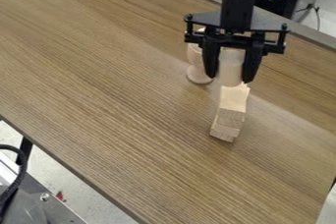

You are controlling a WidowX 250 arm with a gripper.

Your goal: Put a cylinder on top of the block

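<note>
The black arm (238,2) comes in from the top edge of the camera view, right of the middle, and its gripper (229,79) points down over the far right part of the bench (111,80). The gripper is closed around a pale wooden cylinder (231,66), with one dark finger along each side of it. The cylinder is upright between them, and its lower end comes down past the fingertips.

Directly below, at the far end of a small stack of light wood, the cylinder's base overlaps the upper block (234,99) in the view; whether the two touch cannot be told. The upper block lies flat, its long side running away from the camera, with the grain showing on its near end. It rests on a lower block (224,131), which sticks out beyond it on the near side.

Just left of the gripper, as seen in the view, a turned wooden piece (198,73) with a round, flared foot stands on the bench, its upper part partly hidden behind the gripper.

The bench has a brown wood-grain top and a grey strip (304,32) along its far edge. At the lower left, beyond the near edge, a black cable (23,169) curves over grey metal equipment (41,203).
</note>
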